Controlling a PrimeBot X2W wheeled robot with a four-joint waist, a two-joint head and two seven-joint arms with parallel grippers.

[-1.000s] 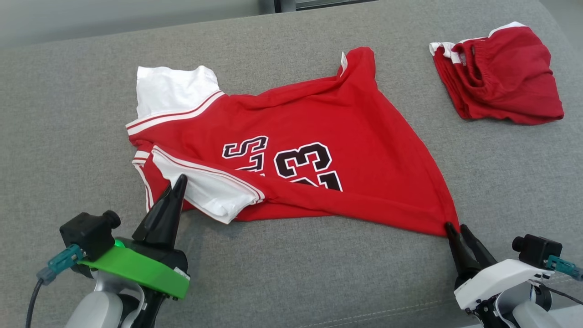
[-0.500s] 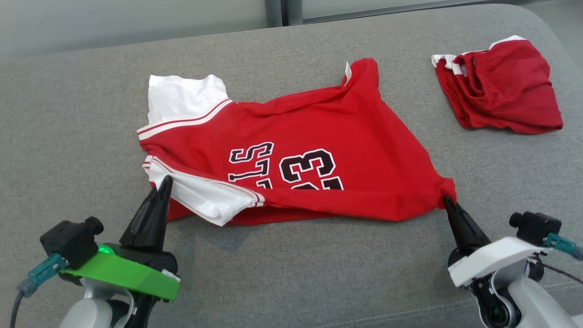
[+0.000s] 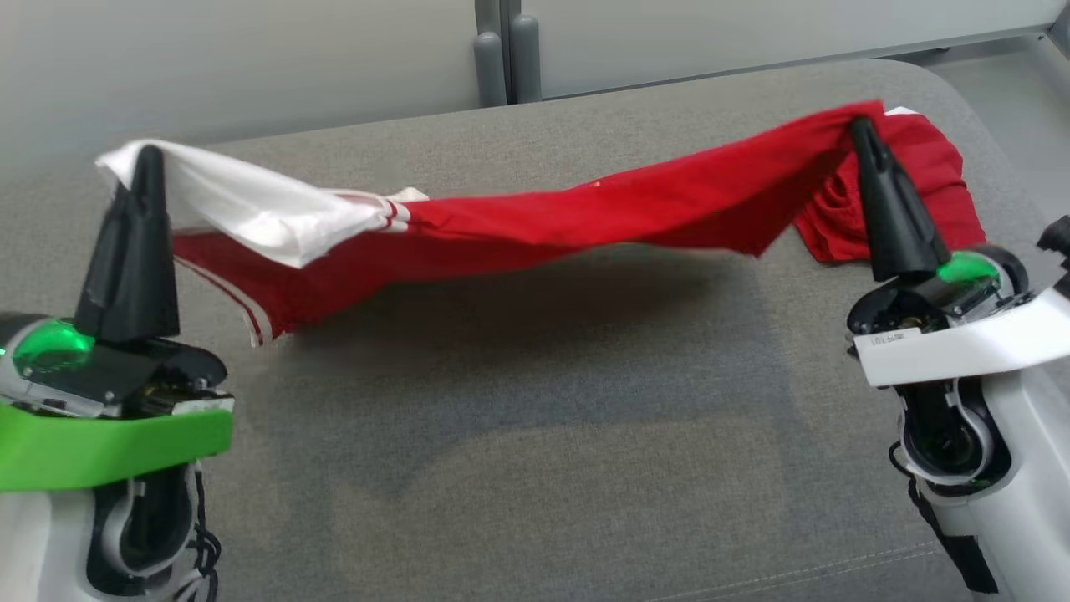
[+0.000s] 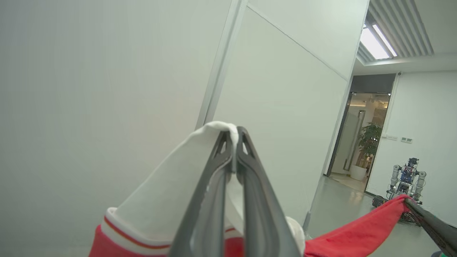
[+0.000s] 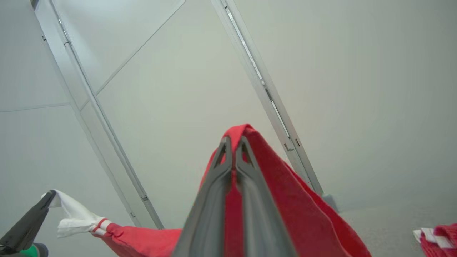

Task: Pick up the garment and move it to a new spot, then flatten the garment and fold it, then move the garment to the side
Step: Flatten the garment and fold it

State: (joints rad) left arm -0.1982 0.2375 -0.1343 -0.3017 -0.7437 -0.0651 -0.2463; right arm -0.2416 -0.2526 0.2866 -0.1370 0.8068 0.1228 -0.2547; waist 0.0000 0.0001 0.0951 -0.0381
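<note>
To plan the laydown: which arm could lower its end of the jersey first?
Probably left: left gripper holds the white sleeve over bare cushion; right gripper holds the hem by the red shorts.

head cam looks down close over the grey couch [image 3: 535, 468], both wrist cams tilt up at the white wall [image 4: 107, 71], all three catch the red jersey [image 3: 585, 217]

Red garment [image 3: 585, 217], jersey cut, white sleeves, red-white striped trim. Hung above grey cushion [image 3: 535, 468], stretched sideways as long, bunched band. White sleeve [image 3: 251, 209] end was pinched in left gripper [image 3: 150, 155]; red hem corner was pinched in right gripper [image 3: 861, 125]. Fabric sagged between grips. Striped corner [image 3: 255, 326] dangled lowest, near left end; contact with cushion unclear.
</note>
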